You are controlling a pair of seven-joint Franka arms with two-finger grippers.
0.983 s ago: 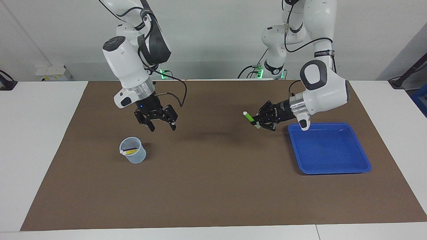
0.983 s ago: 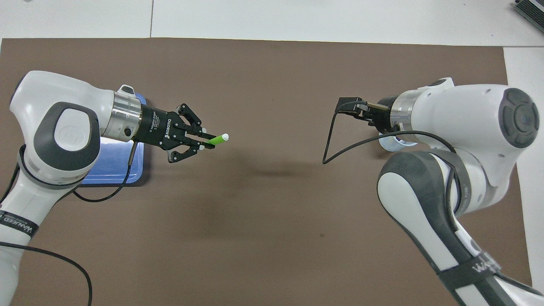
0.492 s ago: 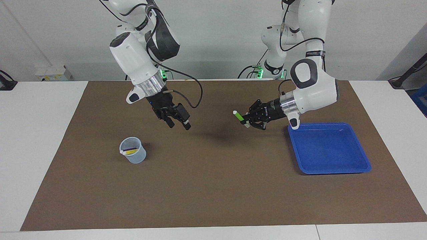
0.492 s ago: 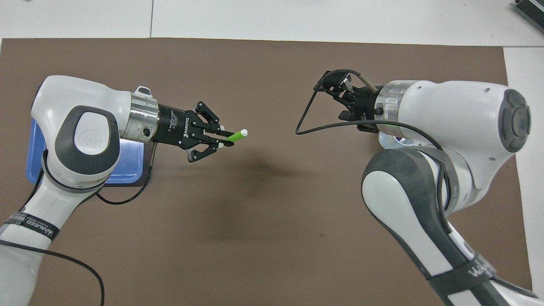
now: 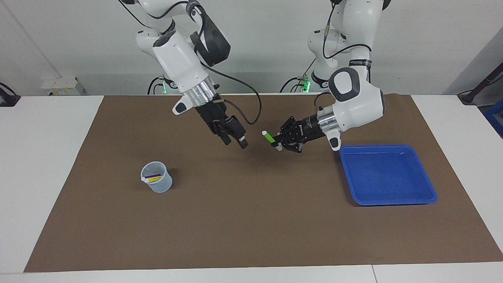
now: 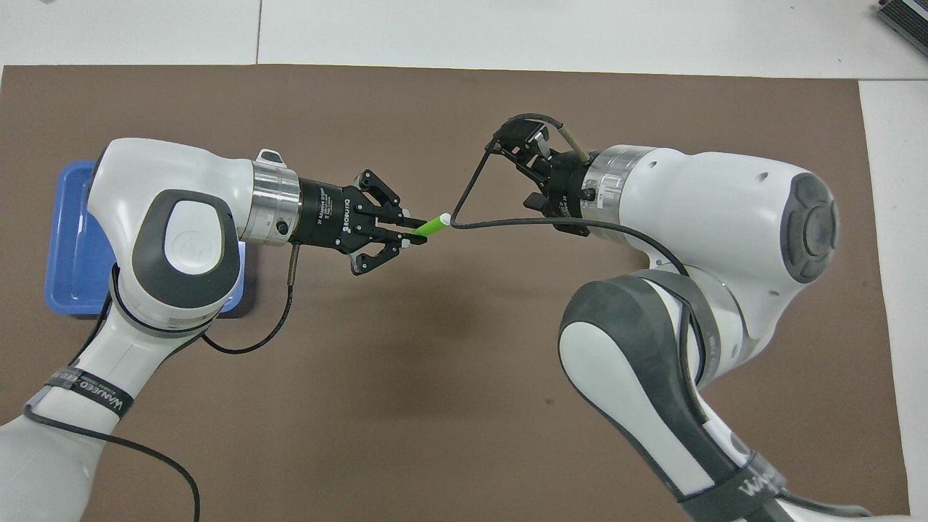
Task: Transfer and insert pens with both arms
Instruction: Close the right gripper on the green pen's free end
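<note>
Over mid-bench, the left gripper (image 5: 278, 142) with its green pen (image 5: 268, 137) and the right gripper (image 5: 234, 140) crowd the air; lower down, only a cup (image 5: 156, 182) and blue tray (image 5: 428, 195) obstruct, well apart from them.

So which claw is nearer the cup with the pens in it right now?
Right. The right claw hangs open over the mat between the cup and the left claw, which holds the green pen away from the blue tray.
</note>
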